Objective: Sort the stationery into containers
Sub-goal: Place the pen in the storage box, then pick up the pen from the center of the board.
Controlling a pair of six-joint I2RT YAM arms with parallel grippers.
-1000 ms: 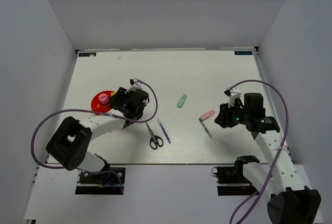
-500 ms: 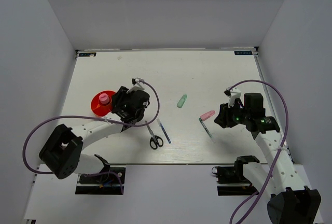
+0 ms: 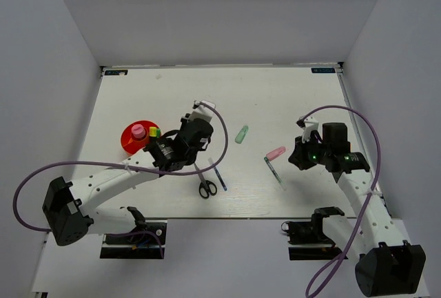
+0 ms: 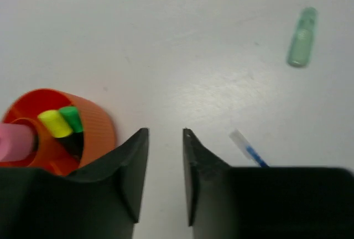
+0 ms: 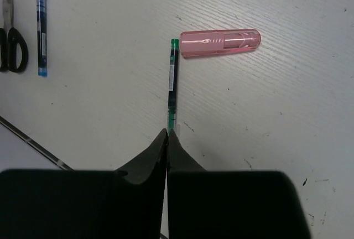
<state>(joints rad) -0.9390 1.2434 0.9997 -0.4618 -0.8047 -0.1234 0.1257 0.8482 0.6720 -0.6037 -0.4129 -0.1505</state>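
Note:
The red-orange cup holds a pink highlighter and markers with yellow and green caps; the left wrist view shows the cup and the caps. My left gripper is open and empty, just right of the cup. The pale green highlighter, the blue pen and the scissors lie on the table. My right gripper is shut in the air above the table, to the right of the clear pen, beside a pink highlighter.
The white table is walled on three sides by grey panels. Purple cables loop from both arms. In the right wrist view the scissors and the blue pen lie at the far left, near the table's front edge.
My left gripper has moved right, away from the cup, and the green and yellow marker caps now show in the cup. The right arm has barely moved.

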